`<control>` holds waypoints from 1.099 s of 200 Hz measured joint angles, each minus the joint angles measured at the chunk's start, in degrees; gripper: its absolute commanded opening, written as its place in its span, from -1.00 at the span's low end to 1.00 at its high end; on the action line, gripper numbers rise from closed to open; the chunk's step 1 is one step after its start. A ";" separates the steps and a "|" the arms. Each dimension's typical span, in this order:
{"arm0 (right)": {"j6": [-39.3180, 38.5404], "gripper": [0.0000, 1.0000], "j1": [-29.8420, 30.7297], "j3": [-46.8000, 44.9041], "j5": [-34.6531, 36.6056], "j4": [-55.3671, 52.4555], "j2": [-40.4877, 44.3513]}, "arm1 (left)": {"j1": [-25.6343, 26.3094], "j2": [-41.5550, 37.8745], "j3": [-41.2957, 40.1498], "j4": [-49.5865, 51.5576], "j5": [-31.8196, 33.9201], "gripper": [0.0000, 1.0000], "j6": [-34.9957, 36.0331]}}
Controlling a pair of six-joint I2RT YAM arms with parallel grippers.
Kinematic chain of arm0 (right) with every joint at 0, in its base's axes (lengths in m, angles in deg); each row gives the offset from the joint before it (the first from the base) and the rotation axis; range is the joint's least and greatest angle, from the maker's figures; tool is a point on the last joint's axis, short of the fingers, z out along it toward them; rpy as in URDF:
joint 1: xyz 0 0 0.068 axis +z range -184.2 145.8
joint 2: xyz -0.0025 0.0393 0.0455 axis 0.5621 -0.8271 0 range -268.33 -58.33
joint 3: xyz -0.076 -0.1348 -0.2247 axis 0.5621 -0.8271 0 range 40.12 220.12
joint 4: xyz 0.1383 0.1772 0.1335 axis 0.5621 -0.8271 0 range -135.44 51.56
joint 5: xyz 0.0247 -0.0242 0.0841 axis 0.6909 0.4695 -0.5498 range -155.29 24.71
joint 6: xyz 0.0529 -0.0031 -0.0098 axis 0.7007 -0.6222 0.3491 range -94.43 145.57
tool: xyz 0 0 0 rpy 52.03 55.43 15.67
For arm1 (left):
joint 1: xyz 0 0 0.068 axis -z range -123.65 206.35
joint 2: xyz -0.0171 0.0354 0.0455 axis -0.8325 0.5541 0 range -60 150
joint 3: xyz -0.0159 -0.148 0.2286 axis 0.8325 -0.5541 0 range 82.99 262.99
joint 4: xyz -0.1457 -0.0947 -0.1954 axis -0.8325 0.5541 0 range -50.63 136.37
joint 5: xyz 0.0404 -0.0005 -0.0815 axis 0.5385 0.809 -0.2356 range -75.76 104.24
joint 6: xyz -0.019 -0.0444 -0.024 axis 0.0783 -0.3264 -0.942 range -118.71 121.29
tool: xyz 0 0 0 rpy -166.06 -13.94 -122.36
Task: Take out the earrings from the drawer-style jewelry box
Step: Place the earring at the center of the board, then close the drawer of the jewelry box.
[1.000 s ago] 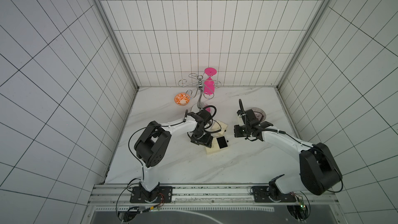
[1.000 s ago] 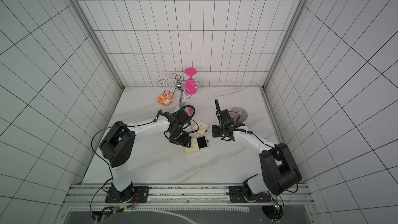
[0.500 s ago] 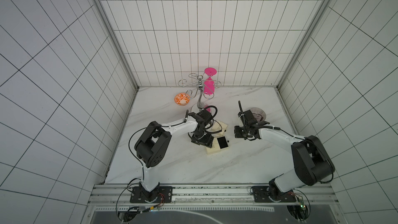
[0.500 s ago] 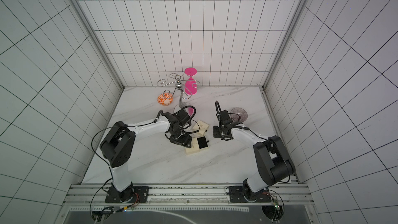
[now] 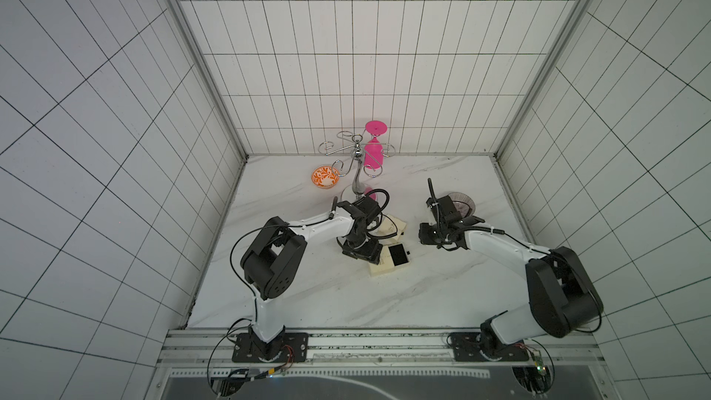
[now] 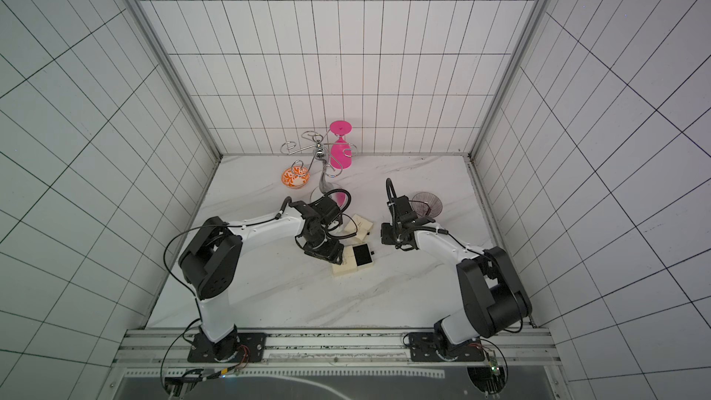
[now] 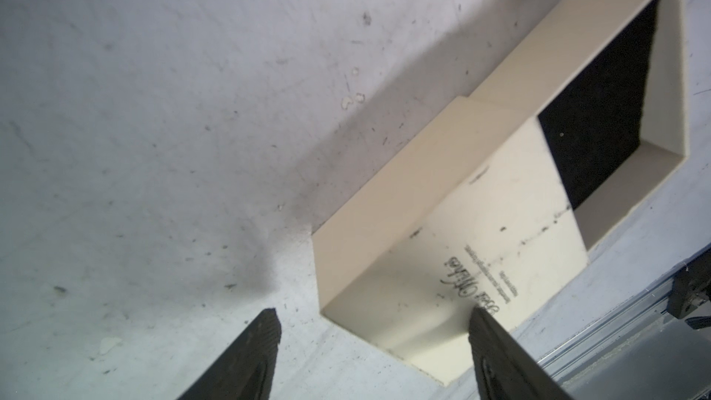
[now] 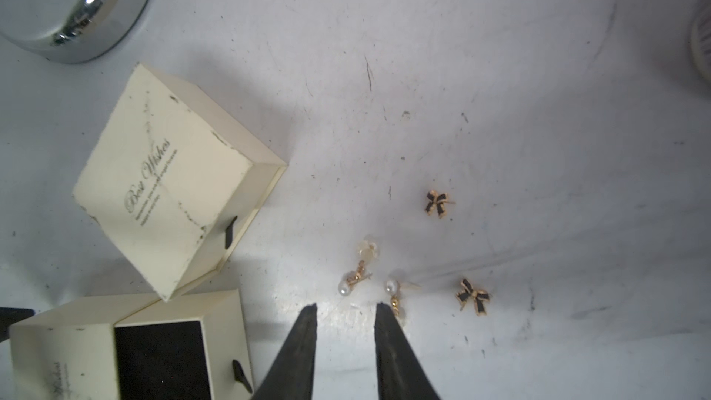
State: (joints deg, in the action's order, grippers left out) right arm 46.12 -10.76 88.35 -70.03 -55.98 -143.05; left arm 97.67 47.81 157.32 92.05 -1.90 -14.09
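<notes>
Cream box (image 8: 57, 348) open, four earrings (image 8: 473, 296) out on the table (image 8: 538, 109).
Right gripper (image 8: 346, 305) parted and empty, tips just beside a pearl earring (image 8: 391, 286); left gripper (image 7: 373, 312) spread, straddling the box's corner without clamping it.

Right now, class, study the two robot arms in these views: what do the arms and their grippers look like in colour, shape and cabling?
The left arm and right arm have smooth white link shells joined by bulky black joint housings. Thin black cables loop loosely near the wrists. The left gripper and right gripper each end in two flat, tapering black fingers.
</notes>
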 measured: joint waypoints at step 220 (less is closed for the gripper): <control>-3.10 -0.48 13.14 -3.50 -9.97 4.68 -5.05 | 0.42 0.61 1.03 0.85 0.42 0.54 0.50</control>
State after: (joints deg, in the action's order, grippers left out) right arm 43.02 2.38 84.85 -79.99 -51.30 -148.10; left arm 98.09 48.42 158.34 92.90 -1.48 -13.59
